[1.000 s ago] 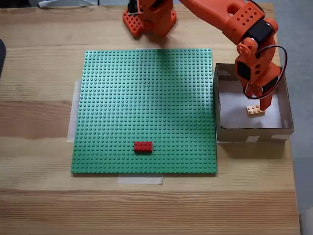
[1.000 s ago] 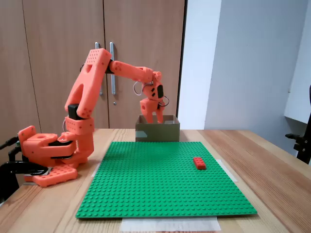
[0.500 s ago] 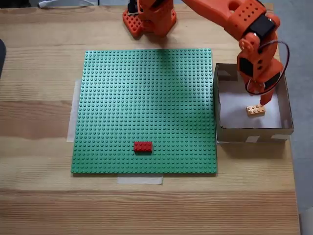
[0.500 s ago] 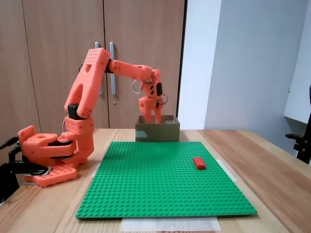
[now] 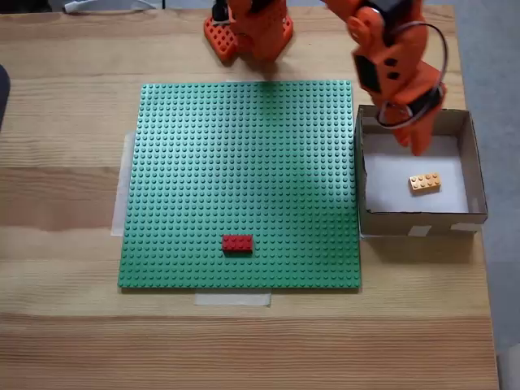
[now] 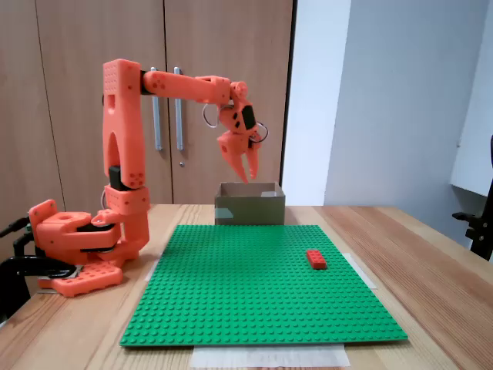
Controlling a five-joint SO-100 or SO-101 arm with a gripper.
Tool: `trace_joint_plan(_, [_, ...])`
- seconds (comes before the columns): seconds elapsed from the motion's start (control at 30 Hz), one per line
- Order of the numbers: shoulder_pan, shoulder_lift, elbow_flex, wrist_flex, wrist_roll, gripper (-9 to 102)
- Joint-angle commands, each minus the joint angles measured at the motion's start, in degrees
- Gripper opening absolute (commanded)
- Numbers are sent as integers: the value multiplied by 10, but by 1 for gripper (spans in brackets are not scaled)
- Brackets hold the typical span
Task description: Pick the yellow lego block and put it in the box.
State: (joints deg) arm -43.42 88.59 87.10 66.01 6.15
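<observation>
Little risk is judged to remain. Going left to right in the top-down fixed view, the red brick (image 5: 237, 242) is seen on the green baseplate (image 5: 203, 162), well to the left of and below the jaws, and it is untouched. A wide swing back toward the arm base could sweep the open jaws low over the baseplate and knock it loose, though the height seen in the side-on fixed view makes that unlikely. Nearer the jaws, the wall of the box (image 5: 422, 219) could be clipped if the arm dipped while retracting, and the light cardboard would be shifted across the wooden surface (image 5: 65, 97).

The yellow lego block (image 5: 425, 182) is seen lying flat on the white bottom of the box, just below and to the right of the jaws. The gripper (image 6: 249, 171) is parted and empty, clear above the box rim.

Compared with a second ago, the gripper has been lifted out of the box and drawn back toward the base; the block is released and lies free.
</observation>
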Motion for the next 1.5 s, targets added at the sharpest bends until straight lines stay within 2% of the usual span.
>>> trace_joint_plan(0.0, [23,79,25,-16,-12,6])
trace_joint_plan(0.2, [74,165,82,-17,-18,-1])
trace_joint_plan(0.4, [161,226,124,-10,-26,-1])
trace_joint_plan(0.97, [412,265,178,-102,-8,-1])
trace_joint_plan(1.23, [454,275,212,-120,-11,-1])
trace_joint_plan(1.47, [456,364,309,-171,-18,-1])
